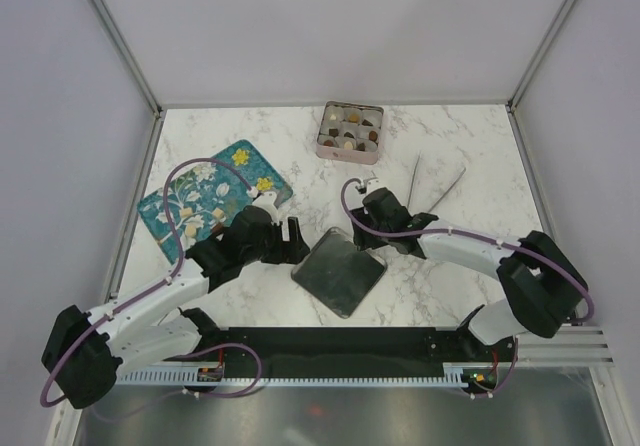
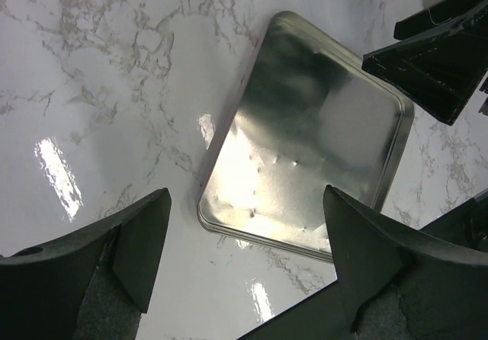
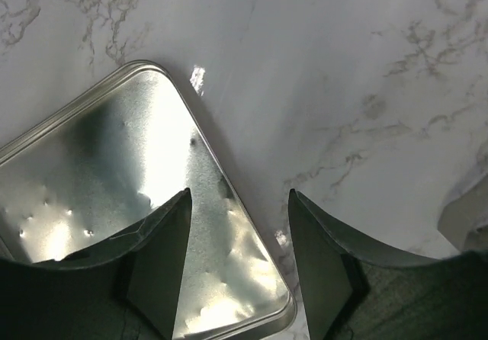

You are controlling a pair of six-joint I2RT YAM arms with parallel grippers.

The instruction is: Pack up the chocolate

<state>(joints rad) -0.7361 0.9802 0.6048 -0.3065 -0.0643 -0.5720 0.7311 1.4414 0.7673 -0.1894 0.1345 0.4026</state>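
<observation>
My left claw [image 2: 244, 203] and right claw [image 3: 238, 199] stand apart over the lid [image 1: 338, 271], holding nothing; the chocolate [image 1: 350, 131] sits in the tin [image 1: 322, 148] farther back. I should straddle the lid's rim squarely before pinching.

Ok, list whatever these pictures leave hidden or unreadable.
- Top view: chocolates in the square tin are too small to count or sort.
- Top view: the left arm covers the floral tray's near corner.
- Right wrist view: frame edges cut off the tin lid; whether the right gripper touches it is unclear.
- Left wrist view: the left gripper hides the lid's lower right corner.
</observation>
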